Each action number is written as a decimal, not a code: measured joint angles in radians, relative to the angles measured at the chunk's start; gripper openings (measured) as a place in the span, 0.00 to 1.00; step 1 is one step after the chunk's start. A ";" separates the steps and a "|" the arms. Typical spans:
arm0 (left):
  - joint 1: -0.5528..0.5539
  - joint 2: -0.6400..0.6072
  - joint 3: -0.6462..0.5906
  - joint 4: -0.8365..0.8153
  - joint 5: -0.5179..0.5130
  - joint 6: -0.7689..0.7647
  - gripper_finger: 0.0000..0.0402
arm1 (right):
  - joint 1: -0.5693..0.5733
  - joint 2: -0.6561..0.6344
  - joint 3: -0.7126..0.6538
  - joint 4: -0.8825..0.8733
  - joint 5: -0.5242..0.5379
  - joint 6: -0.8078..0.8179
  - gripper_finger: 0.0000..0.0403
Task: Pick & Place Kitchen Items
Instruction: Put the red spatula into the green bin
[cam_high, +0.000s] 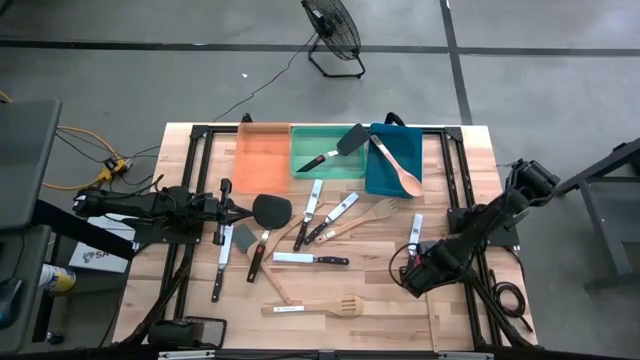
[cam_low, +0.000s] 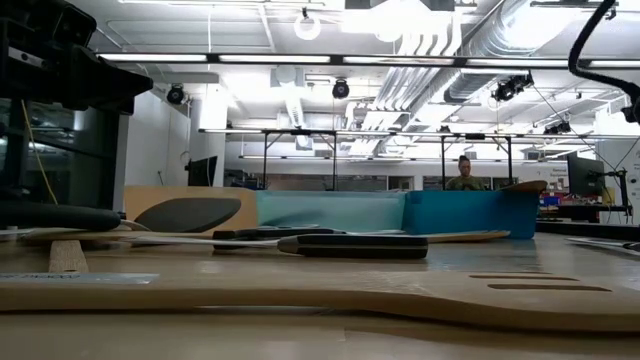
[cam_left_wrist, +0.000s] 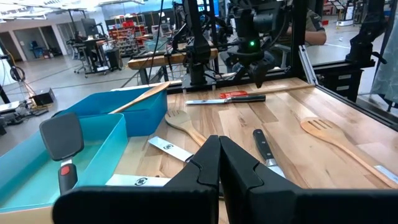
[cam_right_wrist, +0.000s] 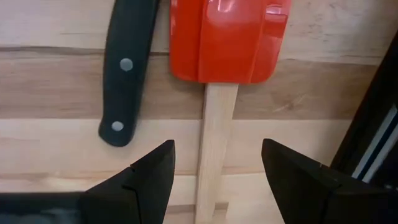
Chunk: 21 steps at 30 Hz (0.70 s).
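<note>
Right gripper (cam_right_wrist: 214, 165): fingers wide apart over the wooden handle of the red spatula (cam_right_wrist: 227, 38), empty; black knife handle (cam_right_wrist: 126, 65) alongside. Left gripper (cam_left_wrist: 219, 165): fingers together, empty.

Orange tray (cam_high: 263, 150), green tray (cam_high: 325, 166), blue tray (cam_high: 381, 172) side by side at table (cam_high: 460, 310) far edge; black fan (cam_high: 334, 35) on floor beyond trays.

The left arm reaches in horizontally from the left edge of the desk, its left gripper (cam_high: 226, 208) raised over the left-centre of the desk with the jaws pressed together; the right arm folds in from the right edge, elbow raised, wrist angled downward; the right gripper (cam_right_wrist: 214, 163) points down near the front-right area, jaws spread wide apart.
</note>
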 joint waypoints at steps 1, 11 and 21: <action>0.000 0.000 0.000 0.000 0.000 0.000 0.00 | 0.001 0.000 -0.009 0.013 0.001 0.001 0.57; 0.000 0.000 0.000 0.000 0.000 0.000 0.00 | 0.035 0.000 -0.089 0.105 0.015 0.053 0.57; 0.000 0.000 0.000 0.000 0.000 0.000 0.00 | 0.035 -0.002 -0.158 0.185 0.054 0.052 0.57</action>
